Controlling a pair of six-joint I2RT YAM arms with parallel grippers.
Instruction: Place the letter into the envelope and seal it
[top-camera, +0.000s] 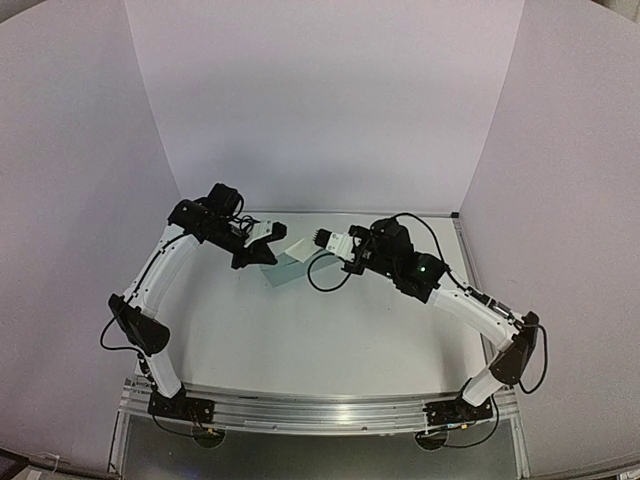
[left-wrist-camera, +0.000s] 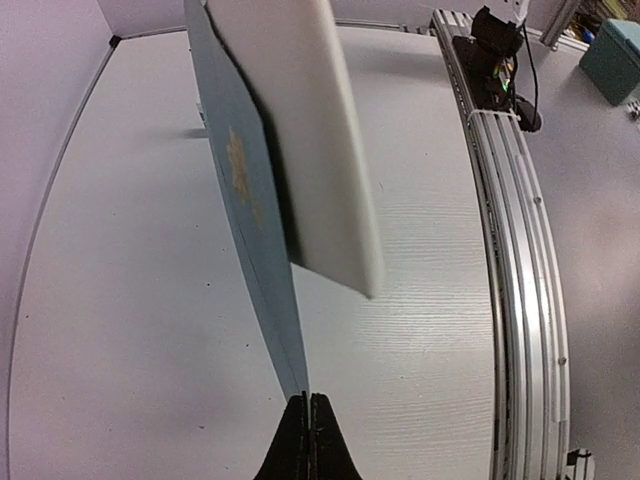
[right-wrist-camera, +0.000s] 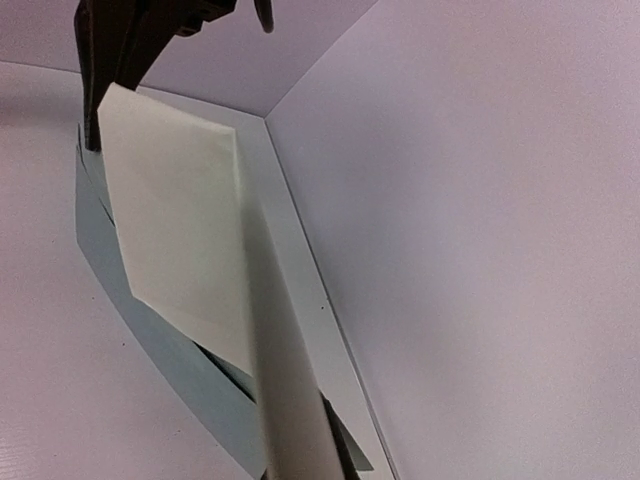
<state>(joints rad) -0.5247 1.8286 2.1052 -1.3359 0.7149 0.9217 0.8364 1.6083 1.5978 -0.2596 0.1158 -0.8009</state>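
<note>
From my left wrist, the nearest thing is my own left gripper (left-wrist-camera: 308, 402). Its two dark fingers are pressed together with no gap, pinching the bottom edge of the envelope (left-wrist-camera: 245, 190). That view shows the envelope almost edge-on, a thin teal sheet rising away from my fingers with a faint pale-gold mark on its face. The overhead camera cannot show that pinch.

From my right wrist, the letter (right-wrist-camera: 180, 220) runs blurred and close, straight down to where my fingers sit. It hides the pads except for a dark sliver beside it. The overhead view shows my right gripper (top-camera: 318, 240) tip to tip with the sheet's edge, so I read it as clamped on the letter.

The letter is cream and blank on the side I see, with no border or text showing. It is held off the table (left-wrist-camera: 150, 350), tilted, and lies just beside the envelope's face, with its lower corner hanging free. From the right wrist, the teal sheet curves beneath and behind it, and I cannot tell whether any of the letter sits inside the envelope.

From above, both sheets are small and meet mid-table between the two grippers, towards the far side. A black cable (top-camera: 322, 283) loops under my right wrist there.

Further off, the left wrist shows the aluminium rail (left-wrist-camera: 515, 280) with an arm base on it and a teal box (left-wrist-camera: 612, 58) past it. The right wrist shows the pale walls (right-wrist-camera: 480, 200) meeting at a corner.
</note>
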